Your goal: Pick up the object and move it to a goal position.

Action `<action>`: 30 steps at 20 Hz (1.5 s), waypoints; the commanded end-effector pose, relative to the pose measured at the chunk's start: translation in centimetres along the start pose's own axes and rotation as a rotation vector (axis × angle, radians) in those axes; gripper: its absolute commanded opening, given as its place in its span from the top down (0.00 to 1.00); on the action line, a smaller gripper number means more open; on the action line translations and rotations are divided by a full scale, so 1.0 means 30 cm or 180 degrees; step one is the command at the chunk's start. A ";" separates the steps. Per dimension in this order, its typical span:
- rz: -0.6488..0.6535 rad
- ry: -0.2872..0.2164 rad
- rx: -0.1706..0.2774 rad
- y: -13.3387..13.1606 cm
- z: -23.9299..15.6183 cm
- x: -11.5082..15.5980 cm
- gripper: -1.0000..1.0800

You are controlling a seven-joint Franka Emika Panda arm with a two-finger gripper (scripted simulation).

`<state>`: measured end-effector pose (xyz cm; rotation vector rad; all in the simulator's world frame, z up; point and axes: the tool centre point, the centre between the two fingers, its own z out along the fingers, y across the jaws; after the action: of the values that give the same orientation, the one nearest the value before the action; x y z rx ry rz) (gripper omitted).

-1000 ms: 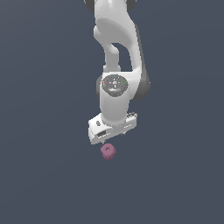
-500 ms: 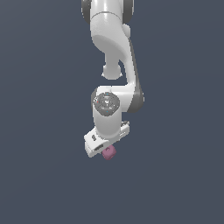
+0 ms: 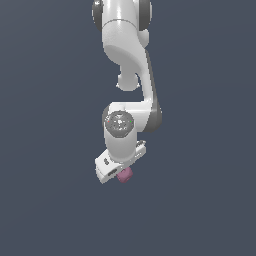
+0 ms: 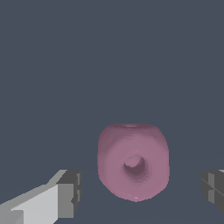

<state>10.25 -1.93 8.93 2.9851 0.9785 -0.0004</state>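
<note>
The gripper [image 4: 140,192] is held open, its fingers [image 4: 70,192] spread well clear of the object [image 4: 133,162], which sits between them, untouched. If the jaws are closed off-centre, the bevelled piece could be nudged aside or twisted out.

Simulator render: featureless grey void
</note>
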 end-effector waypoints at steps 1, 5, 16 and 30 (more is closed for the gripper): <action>-0.0001 0.0000 0.0000 0.000 0.010 0.000 0.04; -0.0005 0.0000 0.0000 0.000 0.062 -0.001 0.04; -0.0015 0.0001 0.0000 0.001 0.167 0.002 0.04; -0.0015 0.0001 0.0000 0.005 0.164 -0.003 1.00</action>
<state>10.27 -1.96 3.94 2.9830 0.9865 -0.0007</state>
